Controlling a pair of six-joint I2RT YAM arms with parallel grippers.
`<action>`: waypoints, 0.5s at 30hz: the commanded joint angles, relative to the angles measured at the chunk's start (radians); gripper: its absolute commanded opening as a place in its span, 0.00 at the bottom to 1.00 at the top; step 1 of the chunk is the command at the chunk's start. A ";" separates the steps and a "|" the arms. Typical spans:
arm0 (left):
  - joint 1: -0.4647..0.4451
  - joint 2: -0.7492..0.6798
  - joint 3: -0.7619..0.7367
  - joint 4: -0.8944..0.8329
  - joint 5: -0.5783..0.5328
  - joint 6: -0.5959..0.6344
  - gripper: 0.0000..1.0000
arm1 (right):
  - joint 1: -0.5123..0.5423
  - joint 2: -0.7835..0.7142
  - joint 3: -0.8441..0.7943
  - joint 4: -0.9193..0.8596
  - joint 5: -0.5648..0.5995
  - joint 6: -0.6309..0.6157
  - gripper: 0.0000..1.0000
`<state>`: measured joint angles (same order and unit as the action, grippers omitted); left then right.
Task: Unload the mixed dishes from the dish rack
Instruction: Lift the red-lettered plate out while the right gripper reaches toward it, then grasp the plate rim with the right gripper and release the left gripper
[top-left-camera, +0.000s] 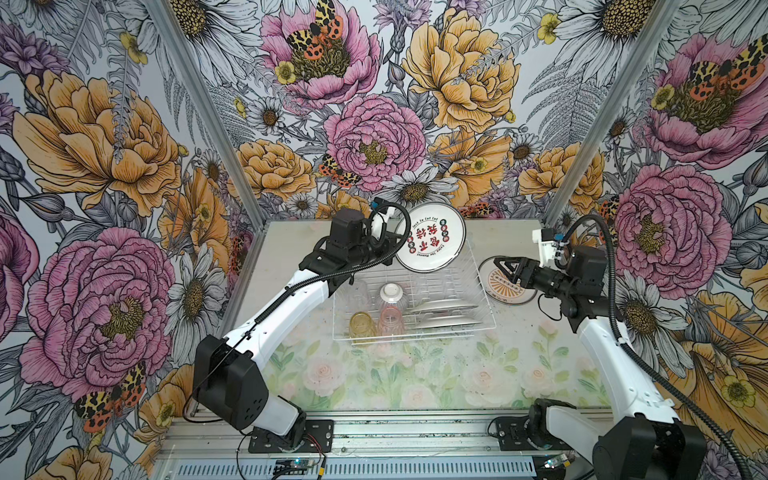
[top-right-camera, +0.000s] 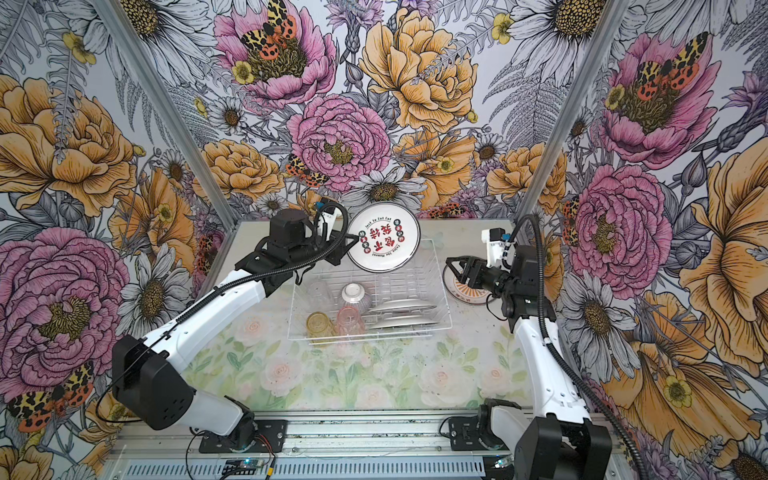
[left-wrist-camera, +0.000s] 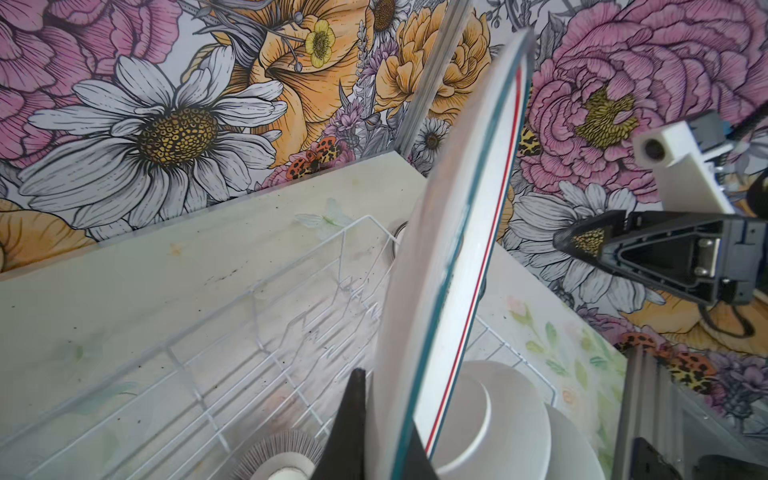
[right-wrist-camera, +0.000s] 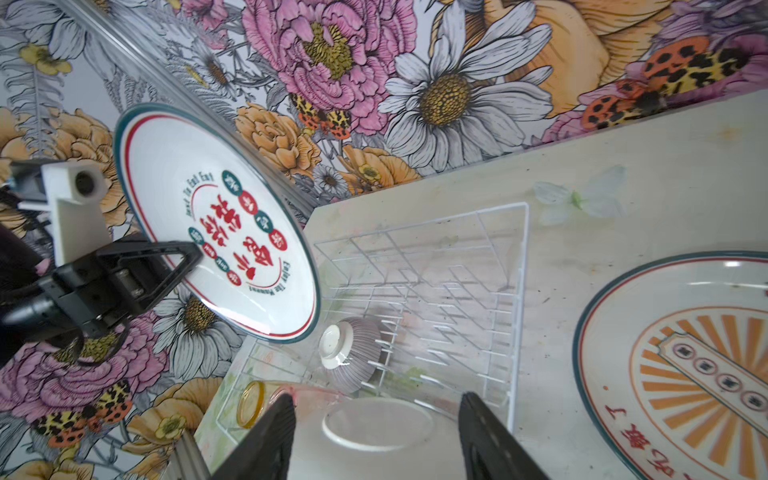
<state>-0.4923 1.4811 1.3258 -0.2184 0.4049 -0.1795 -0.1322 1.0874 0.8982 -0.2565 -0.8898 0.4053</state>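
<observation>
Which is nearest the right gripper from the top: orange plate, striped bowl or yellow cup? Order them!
From the right gripper, in a top view:
1. orange plate: just under it, right of the rack.
2. striped bowl: middle of the rack.
3. yellow cup: rack's near-left corner.

A large white wire dish rack (top-left-camera: 440, 282) has, above its far edge, a round white plate with a green-and-red rim and red characters (top-left-camera: 430, 241) held upright by the left pincer (top-left-camera: 390, 249). Inside the rack, a grey-striped ribbed bowl (top-left-camera: 390, 295) rests with its white foot up at the middle, a clear textured tumbler (top-left-camera: 358, 293), a yellow textured tumbler (top-left-camera: 362, 326) and a pink textured tumbler (top-left-camera: 390, 321) sit at its left, and white plates on edge (top-left-camera: 444, 314) fill the near-right slots. A white plate with an orange sunburst print (top-left-camera: 500, 291) lies flat just right of the rack.
</observation>
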 joint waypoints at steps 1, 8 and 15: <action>0.014 0.007 -0.016 0.233 0.187 -0.189 0.00 | 0.047 -0.017 0.039 0.038 -0.078 -0.017 0.65; 0.015 0.080 -0.041 0.444 0.304 -0.361 0.00 | 0.102 0.000 0.018 0.163 -0.080 0.064 0.63; 0.003 0.131 -0.038 0.527 0.342 -0.427 0.00 | 0.103 0.040 -0.055 0.538 -0.116 0.315 0.61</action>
<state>-0.4820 1.6173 1.2930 0.1719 0.6838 -0.5446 -0.0330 1.1030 0.8543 0.0956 -0.9833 0.6083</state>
